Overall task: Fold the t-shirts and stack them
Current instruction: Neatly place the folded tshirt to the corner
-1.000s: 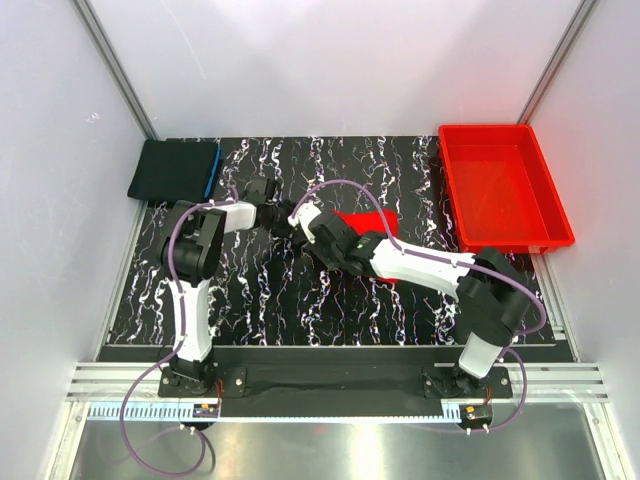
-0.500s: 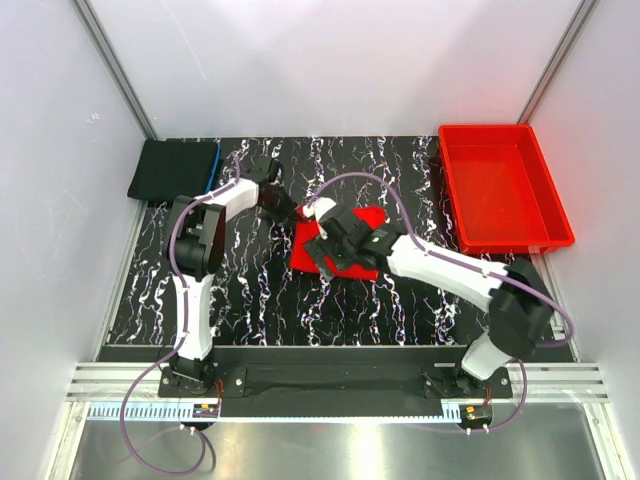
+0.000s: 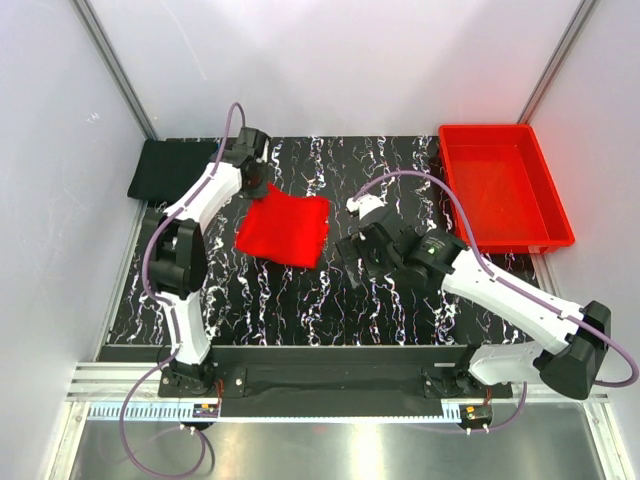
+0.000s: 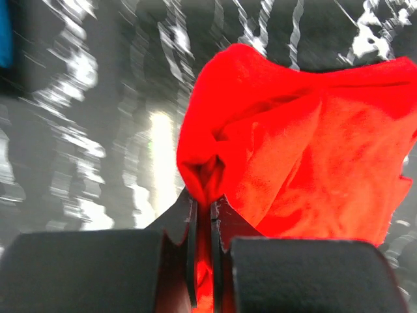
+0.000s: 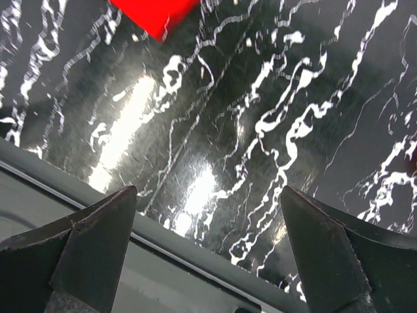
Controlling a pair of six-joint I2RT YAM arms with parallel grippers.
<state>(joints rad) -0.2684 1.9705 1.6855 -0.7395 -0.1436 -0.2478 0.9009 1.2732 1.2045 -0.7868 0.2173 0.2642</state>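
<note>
Red shirt [image 3: 285, 230] seen left of centre on table [image 3: 300, 300], far-left corner pinched by left gripper [image 3: 255, 190] | right gripper [image 5: 208, 195] spread empty at its right | black shirt [image 3: 170, 168] lies just far-left of the pinch; left arm judged nearer.

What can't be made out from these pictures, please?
Top view: the left arm covers one edge of the folded black cloth t-shirt.
Left wrist view: the bright red cloth t-shirt bunches at the shut left gripper and runs off the right edge; the table behind is blurred.
Right wrist view: only a corner of the red t-shirt shows, cut by the top edge.
</note>
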